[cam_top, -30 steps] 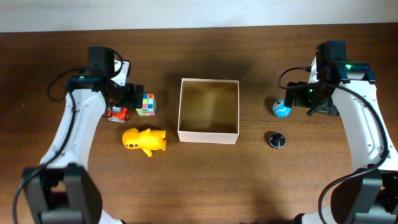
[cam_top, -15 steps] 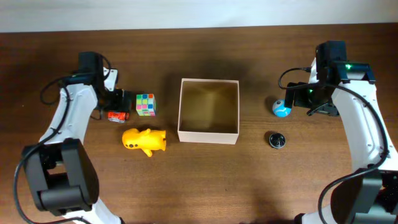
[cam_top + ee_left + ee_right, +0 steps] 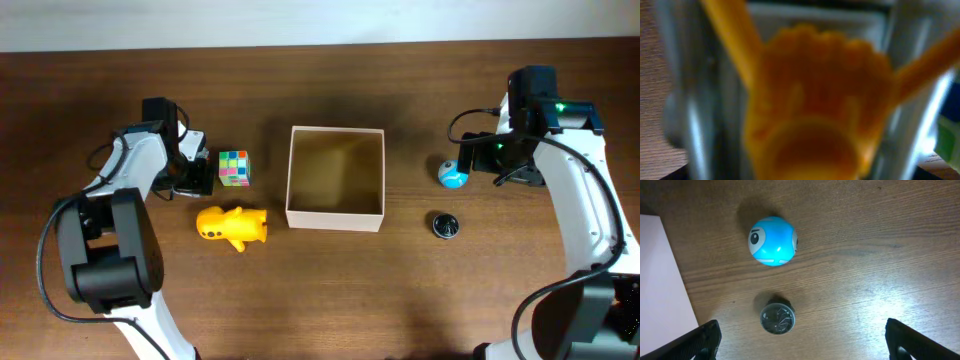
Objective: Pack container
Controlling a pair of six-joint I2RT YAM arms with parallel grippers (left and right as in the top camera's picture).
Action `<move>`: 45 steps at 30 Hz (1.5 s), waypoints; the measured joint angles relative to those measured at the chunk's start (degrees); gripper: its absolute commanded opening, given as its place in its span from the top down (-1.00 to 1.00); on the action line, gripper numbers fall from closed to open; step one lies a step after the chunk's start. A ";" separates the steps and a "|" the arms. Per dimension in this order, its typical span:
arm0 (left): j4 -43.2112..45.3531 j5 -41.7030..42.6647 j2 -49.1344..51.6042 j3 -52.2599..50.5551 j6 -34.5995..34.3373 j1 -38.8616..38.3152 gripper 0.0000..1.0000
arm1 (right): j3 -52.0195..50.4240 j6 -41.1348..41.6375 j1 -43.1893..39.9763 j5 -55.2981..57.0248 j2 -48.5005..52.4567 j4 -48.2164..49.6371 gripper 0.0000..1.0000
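Hanging low over the left side of the table (image 3: 330, 290), the left gripper (image 3: 190, 172) is straddling a small orange toy (image 3: 810, 110). The toy is filling the wrist view as a blur between the black fingers (image 3: 687, 100), and it cannot be told whether they are pinching it or only flanking it. Just beside it a colour cube (image 3: 234, 168) is lying, with a yellow toy (image 3: 232, 226) a little nearer the robot.

The right gripper (image 3: 800, 339) is hovering with its jaws spread wide and holding nothing. Below it a blue ball (image 3: 772, 241) and a dark round disc (image 3: 777, 318) are resting apart on the wood.

The container (image 3: 336, 219) is sitting in the middle, between the two groups, with nothing in it. The packing seems to be only beginning, and the step in hand looks like the first pick, on the orange toy. The next move is likely calling for a firm hold, a lift clear of the cube, and a carry rightward over the white wall before letting go.
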 measured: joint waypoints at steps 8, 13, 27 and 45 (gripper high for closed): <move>0.72 0.87 0.50 0.07 0.70 0.00 0.07 | 0.00 0.04 0.00 0.00 0.00 -0.02 -0.97; 0.87 1.07 0.50 0.37 0.59 0.00 0.14 | 0.00 0.00 0.00 0.00 0.00 -0.02 -0.97; -18.12 1.29 -0.70 20.68 0.57 -4.74 0.21 | 0.07 0.00 0.00 0.00 0.00 0.00 -0.97; -20.81 4.24 -4.42 29.24 -21.44 -32.24 0.20 | 0.11 0.00 0.00 0.00 0.00 -0.02 -0.97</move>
